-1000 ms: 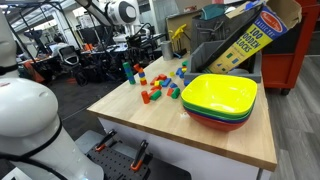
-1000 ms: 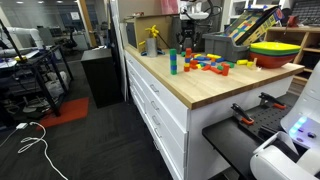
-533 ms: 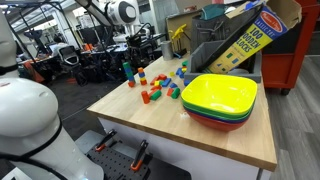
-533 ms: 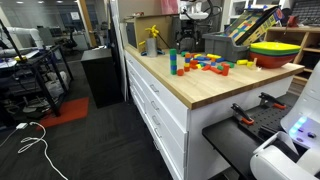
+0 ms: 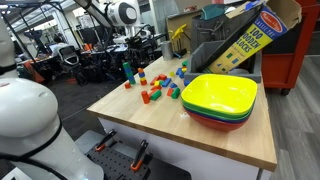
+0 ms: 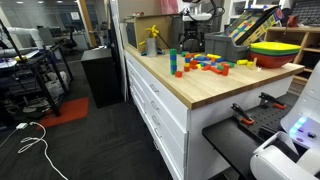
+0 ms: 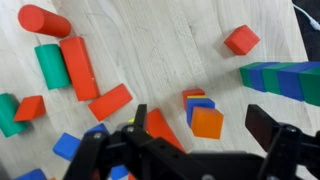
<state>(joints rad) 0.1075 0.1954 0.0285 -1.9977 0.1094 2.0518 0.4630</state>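
1. Two dark fingers [image 7: 268, 130] of the gripper [image 7: 200, 128] stand wide apart at the lower edge of the wrist view. The jaws are released and hold nothing.
2. Between them, lower down atop a small stack on the wooden tabletop [image 7: 160, 40], lies an orange cube [image 7: 207, 122]. It touches a blue block [image 7: 201, 104] just under it, and a yellow piece, with a red one below, shows at that block's far edge.
3. A red wedge [image 7: 160, 128] lies just beside the cube, close to the finger on the other side of the view.
4. Farther off are a red bar [image 7: 110, 101], an orange-red plank [image 7: 78, 68] touching a green cylinder [image 7: 50, 66], and a red cylinder [image 7: 44, 21] near the corner.
5. A red cube [image 7: 241, 40] lies alone, well apart from the rest. An upright tower of blue and green blocks [image 7: 285, 78] runs to the edge of the view.
6. In both exterior views the gripper [image 5: 141, 47] [image 6: 192, 42] hangs over the far end of the scattered blocks, above the table rather than on it.
7. Nearer the camera in an exterior view, a stack of bowls [image 5: 220, 97] with a yellow one on top stands beside the blocks, and a wooden-blocks box [image 5: 250, 35] leans behind it.
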